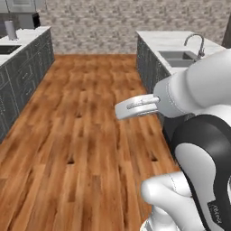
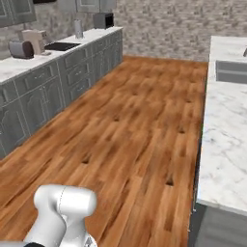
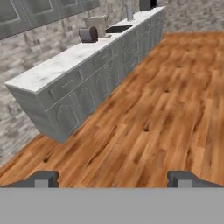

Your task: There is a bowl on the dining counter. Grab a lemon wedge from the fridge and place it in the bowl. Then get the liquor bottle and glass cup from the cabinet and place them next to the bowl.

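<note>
My gripper (image 3: pixel 113 179) is open, its two dark fingertips (image 3: pixel 43 179) standing wide apart with nothing between them. It hangs over the bare wooden floor (image 3: pixel 157 113) and faces a long grey counter (image 3: pixel 65 65). In the left base view the arm's white hand (image 1: pixel 135 106) reaches left across the aisle at mid height. The bowl, the lemon wedge, the fridge, the liquor bottle and the glass cup are out of view. Grey wall cabinets (image 3: pixel 26 13) hang with doors shut above the long counter.
The long marble-topped counter (image 2: pixel 29 67) carries a toaster (image 2: pixel 20 49), a coffee machine (image 2: pixel 34 41) and a dark cooktop (image 2: pixel 60 46). On the right, a marble island (image 2: pixel 226 135) has a sink (image 1: pixel 180 57) and faucet (image 1: pixel 195 43). A wide wooden aisle (image 2: pixel 135 125) runs between them.
</note>
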You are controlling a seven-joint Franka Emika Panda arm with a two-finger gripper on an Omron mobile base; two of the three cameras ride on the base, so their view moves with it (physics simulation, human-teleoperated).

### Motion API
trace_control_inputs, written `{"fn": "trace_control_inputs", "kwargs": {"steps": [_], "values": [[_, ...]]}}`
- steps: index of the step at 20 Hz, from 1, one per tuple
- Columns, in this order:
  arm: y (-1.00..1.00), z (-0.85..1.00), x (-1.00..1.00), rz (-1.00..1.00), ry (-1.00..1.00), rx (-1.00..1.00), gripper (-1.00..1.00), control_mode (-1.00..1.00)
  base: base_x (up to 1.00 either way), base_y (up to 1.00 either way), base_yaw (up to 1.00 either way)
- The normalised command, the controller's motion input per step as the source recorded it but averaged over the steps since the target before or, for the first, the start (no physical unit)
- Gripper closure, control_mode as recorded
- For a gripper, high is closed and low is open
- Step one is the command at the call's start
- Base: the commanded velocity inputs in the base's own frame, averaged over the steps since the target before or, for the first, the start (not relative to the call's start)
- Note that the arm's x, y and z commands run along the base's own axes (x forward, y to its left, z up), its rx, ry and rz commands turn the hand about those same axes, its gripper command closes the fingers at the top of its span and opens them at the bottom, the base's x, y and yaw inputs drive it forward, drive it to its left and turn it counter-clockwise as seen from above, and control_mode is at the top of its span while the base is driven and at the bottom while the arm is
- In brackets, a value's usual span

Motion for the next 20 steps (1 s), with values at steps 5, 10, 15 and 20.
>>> {"fn": "trace_control_inputs", "kwargs": {"steps": [5,10,15,20], "values": [[0.00,0.00,0.00,0.00,0.00,0.00,-1.00,1.00,0.74,0.97,-0.40],[0.00,0.00,0.00,0.00,0.00,0.00,-1.00,1.00,0.92,0.73,-0.59],[0.00,0.00,0.00,0.00,0.00,0.00,-1.00,1.00,0.99,0.67,-0.60],[0.00,0.00,0.00,0.00,0.00,0.00,-1.00,1.00,1.00,0.74,-0.54]]}}
